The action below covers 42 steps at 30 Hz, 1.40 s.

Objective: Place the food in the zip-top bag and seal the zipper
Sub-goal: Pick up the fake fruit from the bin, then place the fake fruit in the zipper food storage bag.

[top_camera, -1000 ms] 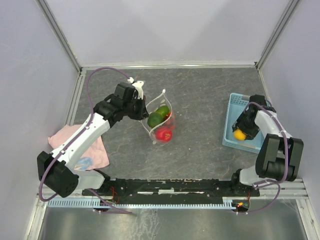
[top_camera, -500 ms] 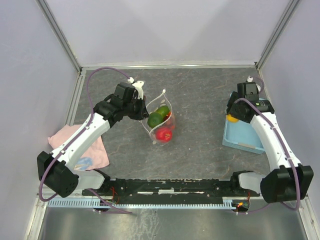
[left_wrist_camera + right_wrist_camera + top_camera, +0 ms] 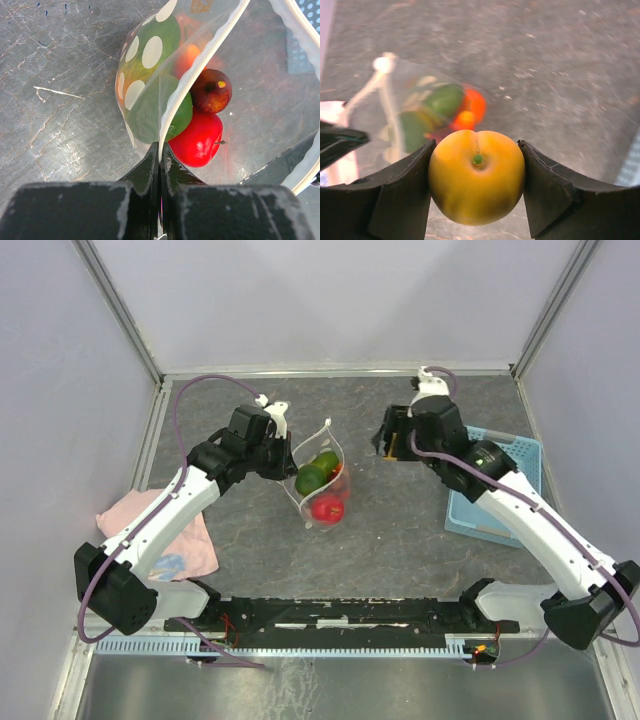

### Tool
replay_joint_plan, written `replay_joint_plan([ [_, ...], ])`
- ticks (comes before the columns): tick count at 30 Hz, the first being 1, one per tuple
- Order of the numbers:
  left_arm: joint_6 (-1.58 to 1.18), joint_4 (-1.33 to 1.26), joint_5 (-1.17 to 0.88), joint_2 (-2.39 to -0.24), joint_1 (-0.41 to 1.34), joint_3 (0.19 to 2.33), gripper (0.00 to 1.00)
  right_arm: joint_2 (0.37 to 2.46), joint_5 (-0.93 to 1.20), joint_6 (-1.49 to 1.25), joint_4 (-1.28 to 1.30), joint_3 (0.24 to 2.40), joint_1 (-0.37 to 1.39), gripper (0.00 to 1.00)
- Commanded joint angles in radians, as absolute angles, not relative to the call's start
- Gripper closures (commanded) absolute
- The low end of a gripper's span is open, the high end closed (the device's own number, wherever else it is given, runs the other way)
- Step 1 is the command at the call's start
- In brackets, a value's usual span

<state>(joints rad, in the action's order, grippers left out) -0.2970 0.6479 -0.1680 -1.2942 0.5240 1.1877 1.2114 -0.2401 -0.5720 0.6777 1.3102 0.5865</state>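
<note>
The zip-top bag (image 3: pixel 322 480) stands open at mid-table with green (image 3: pixel 312 476) and red (image 3: pixel 328 507) fruits inside. My left gripper (image 3: pixel 285 462) is shut on the bag's left mouth edge. In the left wrist view my jaws (image 3: pixel 160 149) pinch the whitish zipper strip (image 3: pixel 200 57), and green (image 3: pixel 150 107), red (image 3: pixel 196 137), maroon (image 3: pixel 211 90) and orange (image 3: pixel 187 57) fruits lie in the pouch. My right gripper (image 3: pixel 388 443) hovers right of the bag, shut on a yellow fruit (image 3: pixel 476 176). The blurred bag (image 3: pixel 425 115) lies ahead of it, to the left.
A light-blue perforated basket (image 3: pixel 500 490) sits at the right side of the table. A pink cloth (image 3: pixel 160 535) lies at the left under my left arm. Metal frame rails run along the table's back and sides.
My right arm has lifted the yellow fruit out of the basket and swung left and away toward the bag. The left gripper and the bag have not moved.
</note>
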Motion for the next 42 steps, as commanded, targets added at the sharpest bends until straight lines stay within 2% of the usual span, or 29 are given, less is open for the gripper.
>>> replay_joint_plan([
  [1, -0.312, 0.613, -0.187, -1.266, 0.525, 1.195, 0.97, 1.258, -0.304, -0.571, 0.512, 1.400, 0.718, 0.55],
  [11, -0.314, 0.613, -0.188, -1.263, 0.525, 1.196, 0.97, 1.351, -0.323, -0.547, 0.320, 1.428, 0.919, 0.55],
  [21, -0.316, 0.613, -0.189, -1.256, 0.525, 1.195, 0.97, 1.497, -0.352, -0.555, 0.256, 1.425, 0.954, 0.51],
  [25, -0.316, 0.613, -0.190, -1.256, 0.525, 1.195, 0.97, 1.526, -0.418, -0.551, 0.258, 1.408, 0.954, 0.46],
  [33, -0.316, 0.612, -0.192, -1.255, 0.525, 1.195, 0.97, 1.568, -0.508, -0.528, 0.272, 1.402, 0.952, 0.30],
  [39, -0.316, 0.612, -0.191, -1.255, 0.526, 1.195, 0.97, 1.569, -0.511, -0.528, 0.287, 1.407, 0.952, 0.18],
  [42, -0.317, 0.612, -0.193, -1.255, 0.526, 1.195, 0.97, 1.554, -0.519, -0.524, 0.295, 1.402, 0.952, 0.16],
])
